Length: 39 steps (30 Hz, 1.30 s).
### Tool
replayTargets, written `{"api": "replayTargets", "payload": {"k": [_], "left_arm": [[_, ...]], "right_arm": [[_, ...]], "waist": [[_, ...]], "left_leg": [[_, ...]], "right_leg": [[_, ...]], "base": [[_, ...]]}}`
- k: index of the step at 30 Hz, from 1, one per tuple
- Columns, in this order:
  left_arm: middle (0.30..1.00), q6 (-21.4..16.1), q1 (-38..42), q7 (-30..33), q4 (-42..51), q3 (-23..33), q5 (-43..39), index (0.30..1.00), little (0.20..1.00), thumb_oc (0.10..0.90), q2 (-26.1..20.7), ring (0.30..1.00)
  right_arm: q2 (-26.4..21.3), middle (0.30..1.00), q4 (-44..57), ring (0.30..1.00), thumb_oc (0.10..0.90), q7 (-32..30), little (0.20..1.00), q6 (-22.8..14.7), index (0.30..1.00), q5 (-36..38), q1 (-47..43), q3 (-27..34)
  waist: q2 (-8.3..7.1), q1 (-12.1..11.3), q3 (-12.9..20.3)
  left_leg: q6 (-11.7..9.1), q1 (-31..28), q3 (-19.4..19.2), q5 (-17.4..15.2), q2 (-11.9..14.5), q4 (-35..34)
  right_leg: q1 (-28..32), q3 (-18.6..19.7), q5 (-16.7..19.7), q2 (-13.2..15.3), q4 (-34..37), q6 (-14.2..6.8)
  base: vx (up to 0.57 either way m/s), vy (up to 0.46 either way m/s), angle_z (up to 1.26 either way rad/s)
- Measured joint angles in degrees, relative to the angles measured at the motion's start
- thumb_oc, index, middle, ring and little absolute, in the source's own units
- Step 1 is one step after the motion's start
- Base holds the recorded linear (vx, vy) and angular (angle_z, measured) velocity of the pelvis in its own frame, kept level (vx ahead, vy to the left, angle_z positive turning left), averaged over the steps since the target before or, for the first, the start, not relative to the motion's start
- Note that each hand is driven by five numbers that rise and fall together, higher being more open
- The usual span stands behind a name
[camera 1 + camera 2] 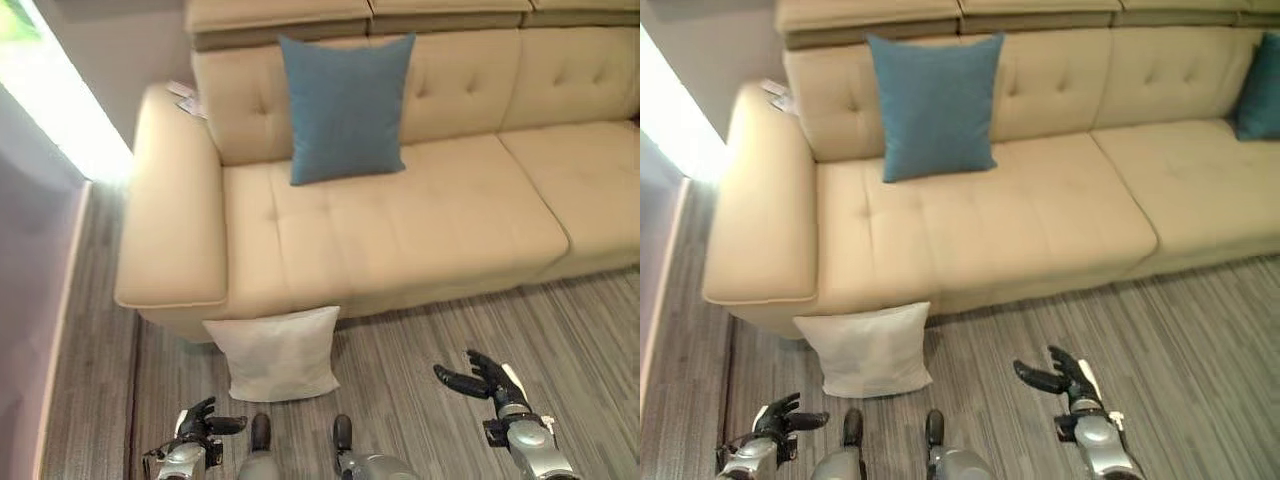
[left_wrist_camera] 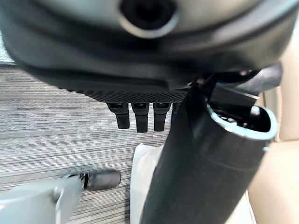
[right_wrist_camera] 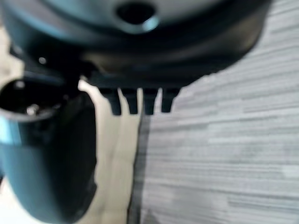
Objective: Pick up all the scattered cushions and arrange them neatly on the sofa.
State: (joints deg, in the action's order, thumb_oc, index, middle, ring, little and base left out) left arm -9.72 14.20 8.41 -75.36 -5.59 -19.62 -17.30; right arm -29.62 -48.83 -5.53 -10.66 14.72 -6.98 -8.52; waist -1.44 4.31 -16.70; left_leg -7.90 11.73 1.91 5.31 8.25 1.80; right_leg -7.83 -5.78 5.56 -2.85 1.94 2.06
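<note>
Two blue cushions (image 1: 936,105) on sofa (image 1: 1060,215) (one white cushion (image 1: 866,350) on floor); left hand (image 1: 200,421), right hand (image 1: 480,378) both relaxed, empty

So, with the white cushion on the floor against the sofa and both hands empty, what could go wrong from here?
1. The white cushion leans on the sofa front right below the armrest; a hand reaching in may hit the armrest or push the cushion flat.
2. The left hand and right hand are both open and apart from it; a one-hand grasp on a soft corner may slip.
3. Setting it down carelessly could topple the upright blue cushion.
</note>
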Motion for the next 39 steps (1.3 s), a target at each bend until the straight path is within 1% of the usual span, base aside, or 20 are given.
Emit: {"api": "replayTargets", "payload": {"k": [1,2,3,4,7,10,12,15,17,19,23,24,25,26,28,30,32,34,36,39], "left_arm": [[0.9,-0.09,2.07,0.08,0.06,0.17,-0.77,0.9,0.9,0.8,-0.45,0.9],[0.9,-0.24,4.56,0.09,0.23,-0.1,-1.95,0.9,0.9,0.8,-1.13,0.9],[0.9,-0.37,5.85,0.21,0.29,-0.13,-2.86,0.9,0.9,0.8,-1.67,0.9],[0.9,-0.64,8.5,0.76,0.66,0.07,-3.16,0.9,0.9,0.8,-2.47,0.9],[0.9,-1.72,13.61,1.23,3.0,-0.75,-6.17,0.9,0.9,0.8,-4.84,0.9],[0.9,-3.92,18.64,1.41,7.64,-0.34,-14.51,0.9,0.9,0.8,-9.38,0.9],[0.9,-5.2,21.84,1.4,7.87,-0.31,-19.12,0.9,0.9,0.8,-11.66,0.9],[0.9,-7.31,27.92,1.22,9.53,-0.37,-27.13,0.9,0.9,0.8,-14.46,0.9],[0.9,-7.57,31.62,0.83,9.66,-1.11,-29.78,0.9,0.9,0.8,-14.85,0.9],[0.9,-7.56,34.31,-0.06,10.62,-1.49,-30.07,0.9,0.9,0.8,-15.08,0.9],[0.9,-10.14,37.75,0.18,12.0,-2.8,-35.32,0.9,0.9,0.8,-14.23,0.9],[0.9,-10.15,38.41,0.05,12.34,-3.03,-36.44,0.9,0.9,0.8,-14.3,0.9],[0.9,-9.91,38.96,-0.27,12.41,-3.7,-36.68,0.9,0.9,0.8,-14.22,0.9],[0.9,-9.53,40.45,-0.74,12.22,-6.2,-36.66,0.9,0.9,0.8,-14.11,0.9],[0.9,-8.81,41.82,-1.81,12.37,-7.72,-36.66,0.9,0.9,0.8,-13.15,0.9],[0.9,-8.09,43.26,-2.65,12.19,-9.26,-37.71,0.9,0.9,0.8,-9.83,0.9],[0.9,-7.93,43.82,-3.02,11.53,-10.1,-37.57,0.9,0.9,0.8,-9.41,0.9],[0.9,-7.62,44.27,-3.36,11.02,-10.17,-37.37,0.9,0.9,0.8,-9.84,0.9],[0.9,-7.37,44.81,-4.33,10.32,-12.3,-37.03,0.9,0.9,0.8,-11.18,0.9],[0.9,-7.39,45.92,-5.37,10.21,-13.18,-37.03,0.9,0.9,0.8,-11.97,0.9]], "right_arm": [[-0.12,0.9,-0.23,0.9,0.8,-0.01,0.9,-0.07,0.9,0.74,-1.13,0.04],[-0.2,0.9,-0.86,0.9,0.8,-0.02,0.9,-0.06,0.9,2.05,-3.09,-0.01],[-0.32,0.9,-0.88,0.9,0.8,-0.03,0.9,-0.1,0.9,2.65,-4.76,0.12],[-0.28,0.9,-0.79,0.9,0.8,-0.03,0.9,-0.15,0.9,3.68,-7.21,0.2],[-0.39,0.9,-0.98,0.9,0.8,-0.14,0.9,-0.56,0.9,7.08,-13.1,-0.3],[-1.06,0.9,-0.83,0.9,0.8,-1.11,0.9,-2.16,0.9,11.27,-22.11,-1.66],[-1.53,0.9,-0.82,0.9,0.8,-1.11,0.9,-2.93,0.9,13.24,-26.57,-3.42],[-2.21,0.9,-0.16,0.9,0.8,-1.08,0.9,-5.26,0.9,17.06,-34.14,-5.16],[-2.77,0.9,-0.5,0.9,0.8,-1.23,0.9,-5.78,0.9,18.53,-37.66,-6.95],[-3.58,0.9,-0.3,0.9,0.8,-1.11,0.9,-5.9,0.9,18.62,-40.6,-8.45],[-4.57,0.9,0.41,0.9,0.8,-3.62,0.9,-6.35,0.9,17.44,-45.82,-12.14],[-4.76,0.9,0.19,0.9,0.8,-3.94,0.9,-6.35,0.9,16.7,-47.08,-12.81],[-4.93,0.9,-0.02,0.9,0.8,-4.49,0.9,-6.35,0.9,16.45,-48.03,-13.75],[-5.42,0.9,-1.07,0.9,0.8,-4.94,0.9,-6.26,0.9,15.86,-50.53,-15.87],[-5.44,0.9,-1.14,0.9,0.8,-4.94,0.9,-6.19,0.9,15.29,-52.09,-15.96],[-5.16,0.9,-2.37,0.9,0.8,-4.97,0.9,-6.04,0.9,15.05,-54.93,-18.46],[-5.11,0.9,-2.13,0.9,0.8,-4.86,0.9,-5.96,0.9,14.22,-56.37,-20.33],[-4.83,0.9,-1.88,0.9,0.8,-4.77,0.9,-5.87,0.9,13.31,-57.39,-21.51],[-4.03,0.9,-1.56,0.9,0.8,-4.79,0.9,-5.9,0.9,13.12,-59.21,-22.39],[-2.79,0.9,-1.5,0.9,0.8,-4.77,0.9,-5.99,0.9,13.29,-61.97,-22.78]], "waist": [[-0.28,0.41,-1.12],[-0.44,0.25,-1.78],[-0.53,0.17,-2.75],[-0.25,0.38,-5.07],[0.7,-0.11,-9.09],[1.12,-0.67,-12.54],[1.05,-0.75,-12.92],[0.98,-0.86,-13.68],[0.94,-0.83,-13.83],[0.88,-0.61,-14.06],[0.89,-0.48,-14.02],[0.91,-0.47,-14.03],[0.91,-0.41,-14.03],[0.92,-0.32,-14.04],[1.02,-0.32,-14.15],[1.11,-0.34,-14.53],[1.13,-0.59,-14.55],[1.17,-0.96,-14.53],[1.19,-1.0,-14.46],[1.22,-1.31,-14.42]], "left_leg": [[1.13,1.58,-0.38,1.02,-0.94,-0.51],[1.74,4.37,-1.03,1.36,-1.78,-0.2],[2.21,5.71,-1.46,1.59,-2.28,-0.07],[3.08,6.81,-1.54,2.29,-3.39,-0.19],[3.82,9.78,-1.52,2.85,-5.29,0.29],[4.07,15.8,-1.57,3.12,-6.49,2.61],[4.11,19.44,-1.6,3.15,-7.0,4.1],[4.42,25.84,-1.59,3.35,-7.95,6.54],[4.51,28.77,-1.6,3.42,-8.19,7.73],[4.65,32.24,-1.68,3.52,-8.34,8.6],[4.81,38.94,-2.31,3.93,-8.26,9.93],[4.79,40.49,-2.3,3.96,-8.21,9.92],[4.91,41.6,-2.3,4.1,-8.21,9.96],[5.13,43.67,-2.27,4.43,-8.21,10.12],[5.15,45.58,-2.25,4.49,-8.23,10.63],[5.38,47.86,-2.23,4.4,-8.34,11.88],[5.39,48.58,-2.32,4.4,-8.34,11.98],[5.41,48.58,-2.17,4.33,-8.27,11.76],[5.38,48.93,-2.12,4.29,-8.33,11.78],[5.37,50.46,-2.1,4.25,-8.28,12.51]], "right_leg": [[-1.89,0.12,0.3,0.92,-0.48,-0.76],[-5.84,1.12,-0.05,1.89,-2.72,-1.54],[-7.9,1.52,-0.35,2.41,-3.93,-2.08],[-8.9,1.5,-0.04,3.5,-4.08,-2.58],[-13.03,1.57,-1.07,5.46,-7.42,-4.06],[-20.33,2.13,-2.12,6.96,-12.46,-4.92],[-24.56,2.46,-2.81,7.55,-15.22,-5.17],[-32.09,3.18,-3.92,8.58,-20.17,-5.29],[-35.23,3.29,-4.03,8.89,-21.8,-5.41],[-38.85,3.7,-4.11,9.0,-22.91,-5.44],[-46.23,4.39,-3.88,8.96,-25.01,-5.19],[-48.01,4.39,-3.85,8.94,-25.32,-5.16],[-49.24,4.38,-3.85,8.93,-25.65,-5.15],[-51.35,4.37,-3.7,8.93,-26.0,-4.95],[-53.13,4.37,-3.68,8.93,-26.36,-4.93],[-55.24,4.52,-3.83,8.99,-27.29,-4.94],[-56.23,4.62,-3.99,9.01,-27.75,-4.86],[-56.45,4.57,-4.32,8.92,-27.96,-4.77],[-57.16,4.61,-4.9,9.0,-28.89,-4.61],[-58.85,4.65,-5.18,8.98,-29.87,-4.4]], "base": [[-0.16,0.172,-0.1],[-0.11,0.133,-0.11],[-0.08,0.057,-0.08],[-0.12,0.071,0.04],[-0.12,0.048,0.12],[-0.12,0.029,0.08],[-0.11,0.025,0.06],[-0.09,0.033,0.07],[-0.03,0.011,0.01],[-0.02,0.004,0.01],[0.02,-0.024,-0.06],[0.0,0.0,0.0],[0.04,-0.035,0.01],[0.0,0.0,0.0],[0.03,-0.013,0.03],[0.02,-0.011,0.01],[0.12,-0.036,-0.01],[0.04,-0.028,0.01],[0.03,-0.019,0.03],[0.03,-0.006,0.01]]}}
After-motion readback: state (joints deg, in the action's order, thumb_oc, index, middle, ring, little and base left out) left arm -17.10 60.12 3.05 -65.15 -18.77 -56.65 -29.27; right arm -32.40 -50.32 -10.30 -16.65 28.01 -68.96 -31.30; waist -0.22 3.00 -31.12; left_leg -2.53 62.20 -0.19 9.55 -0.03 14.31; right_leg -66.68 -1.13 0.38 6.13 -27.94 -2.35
